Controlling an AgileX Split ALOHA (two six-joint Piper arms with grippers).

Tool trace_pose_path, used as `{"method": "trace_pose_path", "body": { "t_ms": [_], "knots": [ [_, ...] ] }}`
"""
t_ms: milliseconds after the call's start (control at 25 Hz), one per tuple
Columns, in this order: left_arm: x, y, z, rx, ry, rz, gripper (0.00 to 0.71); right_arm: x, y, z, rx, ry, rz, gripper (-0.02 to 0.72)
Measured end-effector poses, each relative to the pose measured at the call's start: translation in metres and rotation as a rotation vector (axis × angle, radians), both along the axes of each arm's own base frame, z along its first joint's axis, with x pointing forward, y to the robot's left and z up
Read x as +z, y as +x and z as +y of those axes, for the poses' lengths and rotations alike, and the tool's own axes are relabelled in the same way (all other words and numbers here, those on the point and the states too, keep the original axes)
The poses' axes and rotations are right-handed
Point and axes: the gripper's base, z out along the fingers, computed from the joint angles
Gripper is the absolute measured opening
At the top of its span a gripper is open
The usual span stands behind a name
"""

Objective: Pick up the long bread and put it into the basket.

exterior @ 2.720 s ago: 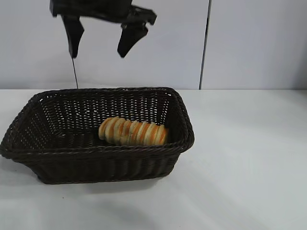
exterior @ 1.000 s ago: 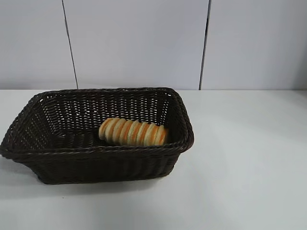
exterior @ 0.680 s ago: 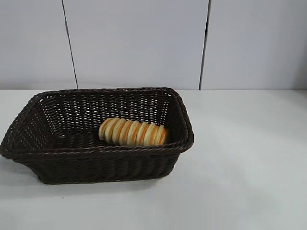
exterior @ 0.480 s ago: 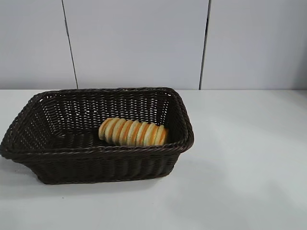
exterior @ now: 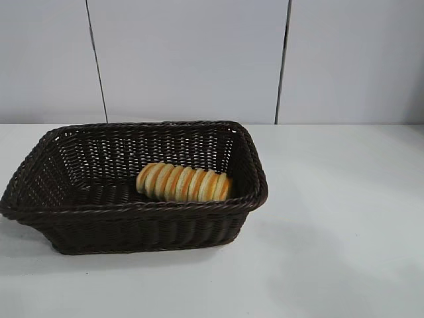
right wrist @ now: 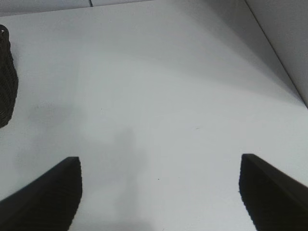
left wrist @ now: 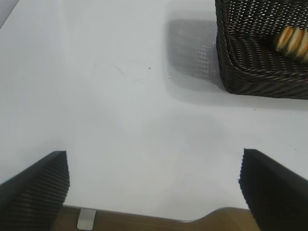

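While the basket [exterior: 132,185] is sitting on the desk [exterior: 331,252] with the long bread [exterior: 184,183] already lying inside, you are keeping the left claw [left wrist: 154,190] and right claw [right wrist: 161,192] wide apart, empty, clear.

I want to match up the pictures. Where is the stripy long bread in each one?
Exterior view: the long bread lies inside the basket, toward its right end, by the near wall.
Left wrist view: one end of it shows in the basket at the picture's edge.
Right wrist view: not in it; only a bit of basket wall shows.
Shared landmark: the basket.
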Motion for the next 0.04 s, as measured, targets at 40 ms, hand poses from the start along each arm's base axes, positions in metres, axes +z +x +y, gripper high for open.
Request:
{"method": "trace_pose_path", "body": {
  "t_ms": [40],
  "knots": [
    [0.0,0.0,0.0,0.0,0.0,0.0,0.694,0.0001,0.0001,0.0,0.0,0.0,-0.002,0.61]
  ]
}}
